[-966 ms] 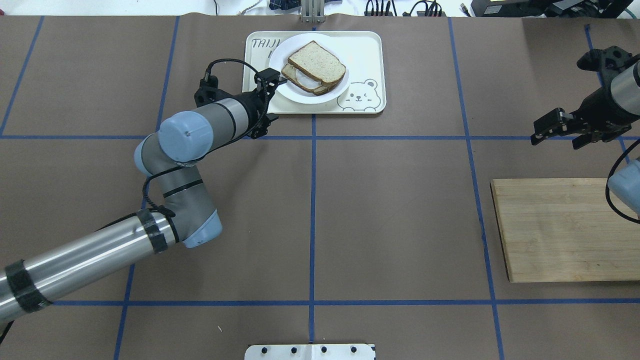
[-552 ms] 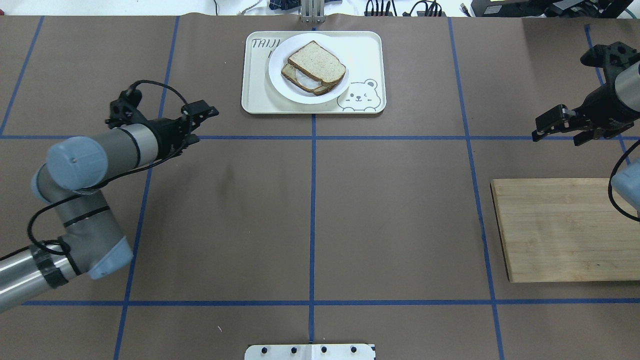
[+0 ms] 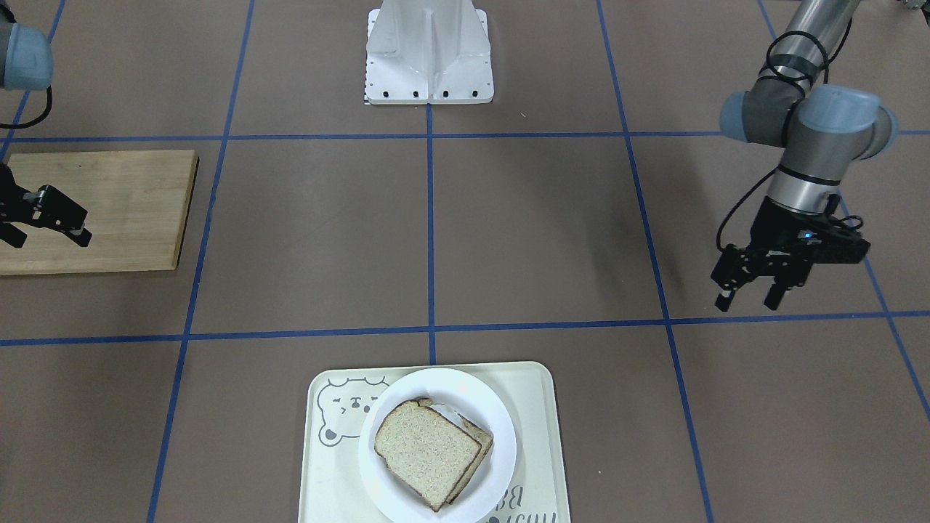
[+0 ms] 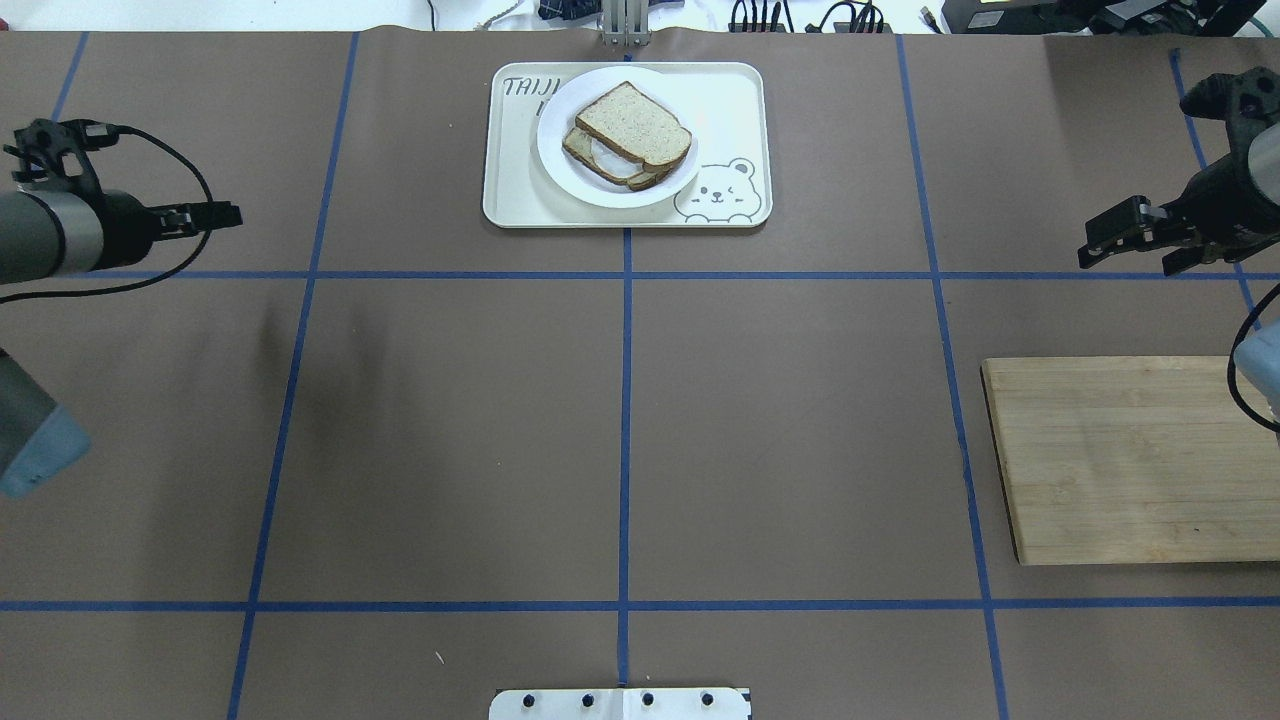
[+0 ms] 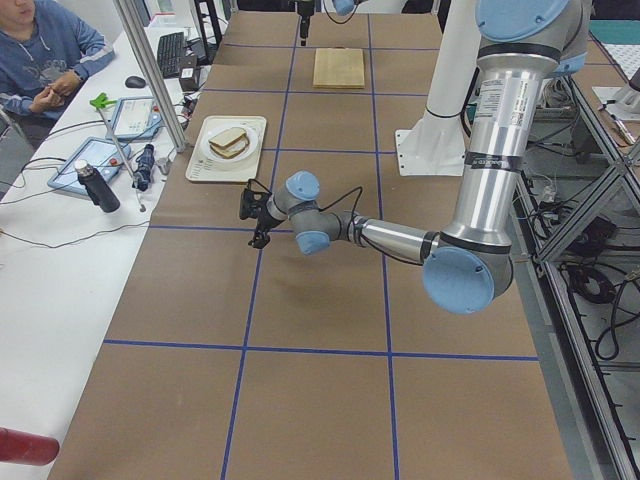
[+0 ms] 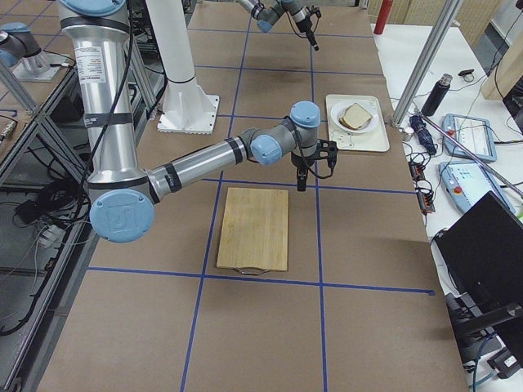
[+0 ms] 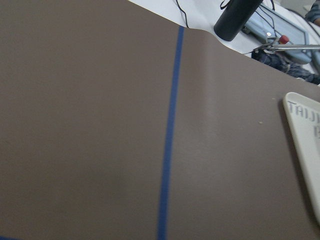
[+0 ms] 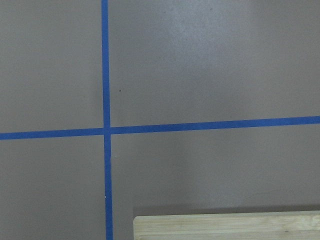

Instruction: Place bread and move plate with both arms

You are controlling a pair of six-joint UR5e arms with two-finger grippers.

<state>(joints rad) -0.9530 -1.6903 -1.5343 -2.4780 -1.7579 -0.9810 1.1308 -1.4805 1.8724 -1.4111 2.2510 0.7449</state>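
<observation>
- The left arm (image 4: 40,235) hangs above the bare tabletop (image 4: 780,400) at the left edge, its jaws parted and holding nothing.
- At the middle of the far side, the bread (image 4: 633,125) lies on top of another slice on the plate (image 4: 560,165). The plate sits in the middle of a bear-printed tray (image 4: 735,110).
- The right arm (image 4: 1262,160) hovers just beyond a wooden board (image 4: 1120,460), its jaws spread wide and empty.
</observation>
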